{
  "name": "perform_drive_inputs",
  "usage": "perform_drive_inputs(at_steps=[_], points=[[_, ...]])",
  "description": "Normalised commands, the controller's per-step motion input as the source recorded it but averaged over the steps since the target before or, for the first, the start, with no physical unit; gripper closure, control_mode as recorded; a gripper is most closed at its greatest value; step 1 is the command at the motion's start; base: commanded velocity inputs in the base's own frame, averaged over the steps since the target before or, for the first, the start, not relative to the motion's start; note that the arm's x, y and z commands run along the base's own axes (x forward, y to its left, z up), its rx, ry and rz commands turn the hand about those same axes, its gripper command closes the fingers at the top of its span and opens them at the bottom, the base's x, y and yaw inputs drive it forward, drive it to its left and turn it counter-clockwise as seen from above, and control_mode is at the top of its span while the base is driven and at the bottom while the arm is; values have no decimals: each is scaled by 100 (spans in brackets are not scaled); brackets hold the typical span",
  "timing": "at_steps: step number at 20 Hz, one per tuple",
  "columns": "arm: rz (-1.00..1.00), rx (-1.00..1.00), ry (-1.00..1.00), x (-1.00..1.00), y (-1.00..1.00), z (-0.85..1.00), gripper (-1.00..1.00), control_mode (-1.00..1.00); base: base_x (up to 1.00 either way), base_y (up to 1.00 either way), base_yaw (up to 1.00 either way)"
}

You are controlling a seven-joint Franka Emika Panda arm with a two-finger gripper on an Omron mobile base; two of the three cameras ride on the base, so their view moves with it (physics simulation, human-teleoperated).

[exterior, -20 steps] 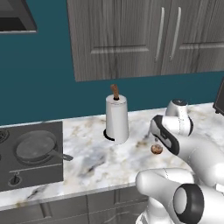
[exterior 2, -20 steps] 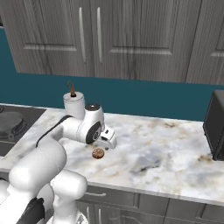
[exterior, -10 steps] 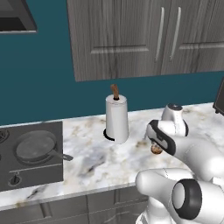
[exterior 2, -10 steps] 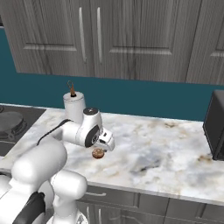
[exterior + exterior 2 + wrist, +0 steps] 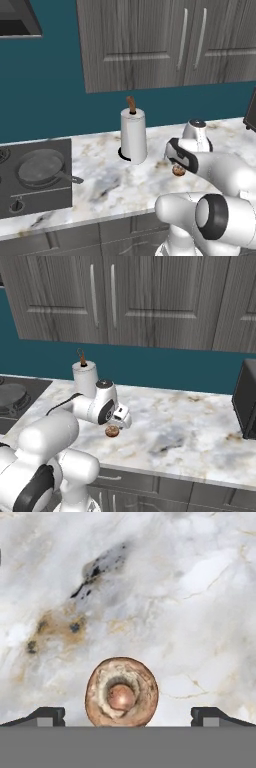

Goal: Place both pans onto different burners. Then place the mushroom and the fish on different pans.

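Observation:
The mushroom point(image 5: 121, 692), a small brown lump with a pale underside, lies on the marble counter point(image 5: 165, 587). My gripper point(image 5: 128, 717) hangs straight over it, open, with one dark fingertip point(image 5: 47, 715) on each side and a wide gap to both. The base views show the mushroom point(image 5: 177, 171) point(image 5: 112, 431) just below the gripper point(image 5: 178, 165) point(image 5: 115, 425). One dark pan point(image 5: 41, 167) sits on a burner of the cooktop point(image 5: 55, 192) at the far left, handle pointing right. The fish is out of view.
A white paper towel roll point(image 5: 133, 135) point(image 5: 85, 378) stands upright behind the hand, near the wall. A dark appliance point(image 5: 247, 399) stands at the counter's right end. A cooktop knob point(image 5: 17, 205) is near the front edge. Grey cabinets hang above.
The hand has come down a little closer to the mushroom, jaws staying wide. The mushroom and the pan have not moved.

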Motion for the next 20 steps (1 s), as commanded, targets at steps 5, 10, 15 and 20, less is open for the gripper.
perform_drive_inputs(at_steps=[5, 10, 15, 20], points=[[0, 0, 0, 11, 0, -18, -100, -100, 0, 0, 0], [0, 0, 0, 0, 0, -14, -100, -100, 0, 0, 0], [0, 0, 0, 0, 0, -12, -100, -100, 0, 0, 0], [0, 0, 0, 0, 0, -15, -100, -100, 0, 0, 0]])
